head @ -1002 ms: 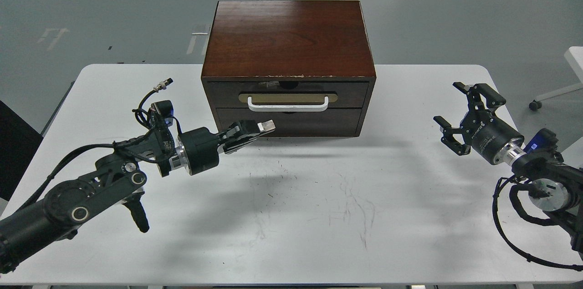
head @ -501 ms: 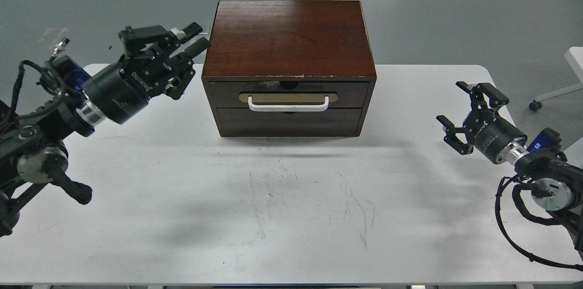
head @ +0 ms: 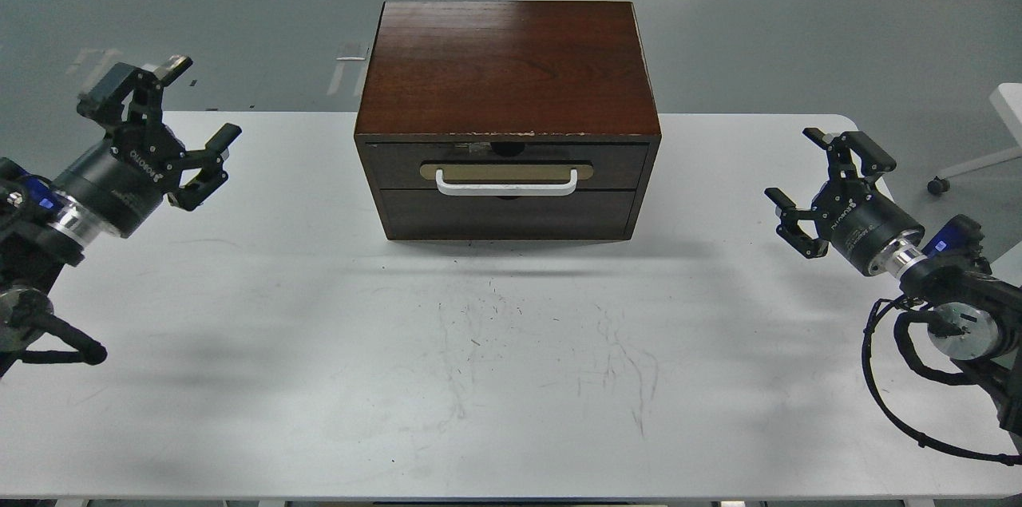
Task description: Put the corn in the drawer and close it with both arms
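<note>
The drawer (head: pixel 505 166) is the upper front of a dark brown wooden cabinet (head: pixel 506 68) at the table's far middle. It is shut, with its white bar handle (head: pixel 505 186) on a beige plate. The corn is not in view. My left gripper (head: pixel 164 124) is open and empty, raised over the table's far left, well left of the cabinet. My right gripper (head: pixel 821 176) is open and empty at the table's right side, well right of the cabinet.
A plain handleless panel (head: pixel 506 214) sits below the drawer. The white table (head: pixel 511 363) has scuff marks in the middle. The right arm's black cable (head: pixel 902 411) loops over the table's right edge. A white furniture leg (head: pixel 970 164) stands beyond the right edge.
My left gripper has pulled back from the drawer front, swung up and left, and now sits open at the far left. The right gripper shifted slightly. The drawer stays shut.
</note>
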`<state>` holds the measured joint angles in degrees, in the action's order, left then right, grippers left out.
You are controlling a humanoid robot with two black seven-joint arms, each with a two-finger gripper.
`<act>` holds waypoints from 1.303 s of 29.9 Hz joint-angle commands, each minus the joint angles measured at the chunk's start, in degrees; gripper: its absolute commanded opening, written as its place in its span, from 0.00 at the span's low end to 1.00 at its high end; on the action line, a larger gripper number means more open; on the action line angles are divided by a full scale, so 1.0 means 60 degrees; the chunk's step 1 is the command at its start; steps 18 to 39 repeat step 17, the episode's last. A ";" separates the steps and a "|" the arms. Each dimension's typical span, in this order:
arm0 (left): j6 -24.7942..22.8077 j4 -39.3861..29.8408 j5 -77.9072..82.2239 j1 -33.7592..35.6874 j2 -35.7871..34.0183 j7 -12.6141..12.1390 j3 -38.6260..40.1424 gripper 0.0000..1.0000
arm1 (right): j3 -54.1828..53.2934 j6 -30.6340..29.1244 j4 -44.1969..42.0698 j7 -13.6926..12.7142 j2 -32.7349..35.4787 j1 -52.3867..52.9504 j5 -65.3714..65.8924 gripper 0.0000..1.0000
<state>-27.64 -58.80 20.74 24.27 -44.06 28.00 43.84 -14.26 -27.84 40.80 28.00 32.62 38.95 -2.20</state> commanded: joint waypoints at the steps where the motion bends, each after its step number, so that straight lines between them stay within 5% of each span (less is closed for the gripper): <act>1: -0.0022 0.0381 0.0014 -0.0148 0.0194 0.0000 -0.0114 1.00 | 0.0003 0.0041 -0.0018 0.0000 -0.0047 -0.0018 0.0015 1.00; 8: -0.0060 0.1246 -0.0117 -0.0177 0.0955 0.0000 -0.0129 1.00 | -0.0026 0.0056 -0.0106 0.0000 -0.0339 0.0011 0.0000 1.00; 39: -0.0060 0.1217 -0.0323 -0.0192 0.1190 0.0000 -0.0201 1.00 | -0.0539 0.0056 -0.0121 0.0000 -0.0369 -0.0047 0.0000 1.00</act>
